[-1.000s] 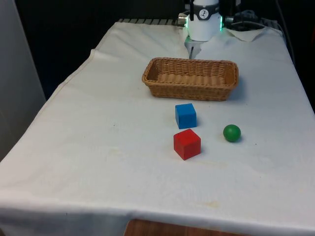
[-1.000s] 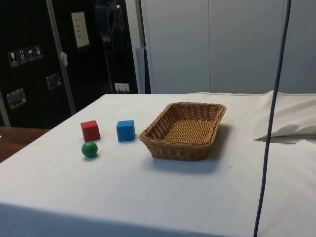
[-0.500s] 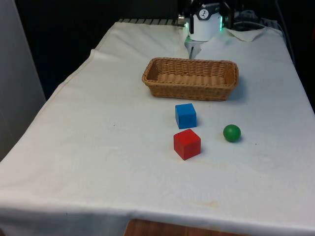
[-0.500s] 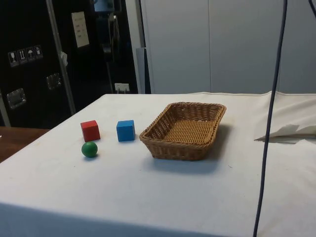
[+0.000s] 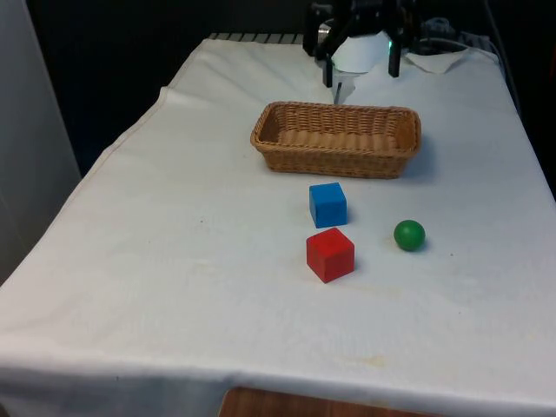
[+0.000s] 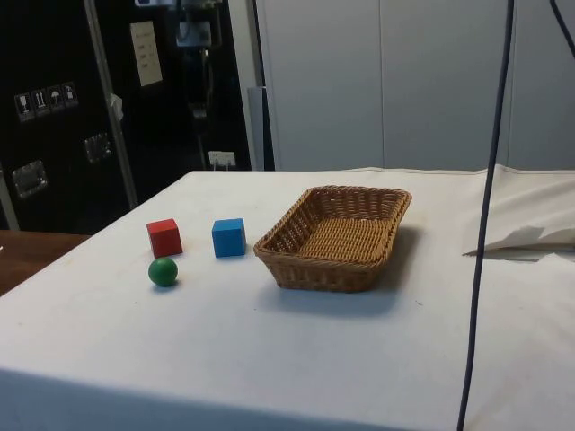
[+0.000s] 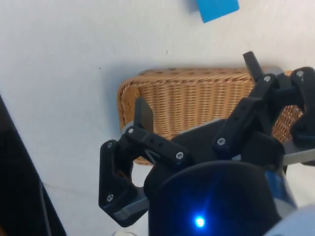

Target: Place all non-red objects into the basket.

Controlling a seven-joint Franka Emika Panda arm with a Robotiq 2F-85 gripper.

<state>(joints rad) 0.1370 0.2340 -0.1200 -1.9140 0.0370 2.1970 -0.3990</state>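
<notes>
The hand [image 5: 360, 68] hangs in the air over the far end of the counter [image 5: 174, 261], its two black fingers [image 7: 143, 114] spread wide apart and holding nothing. In the wrist view the hand [image 7: 197, 83] looks down on the basket [image 7: 197, 98], with the fingertips closer together than the two short ends of the wicker.

The basket [image 5: 337, 137] is the nearest thing to the hand; it sits on the counter just below and in front of it, a shallow oblong of tan wicker with nothing inside. In the side view the basket [image 6: 337, 235] stands upright on the white cloth.

Beyond the basket, on the side away from the hand, lies the blue cube [image 5: 327, 204], near the basket's long wall but not touching it; it also shows in the wrist view [image 7: 217, 9] and the side view [image 6: 228, 237].

Farther out from the hand lies the red cube [image 5: 330, 254], just beside the blue cube but apart from it, seen also from the side [image 6: 163, 238].

The green ball [image 5: 409, 234] rests on the counter near the red cube, towards the front view's right, and apart from both cubes; the side view shows it too [image 6: 163, 271].
</notes>
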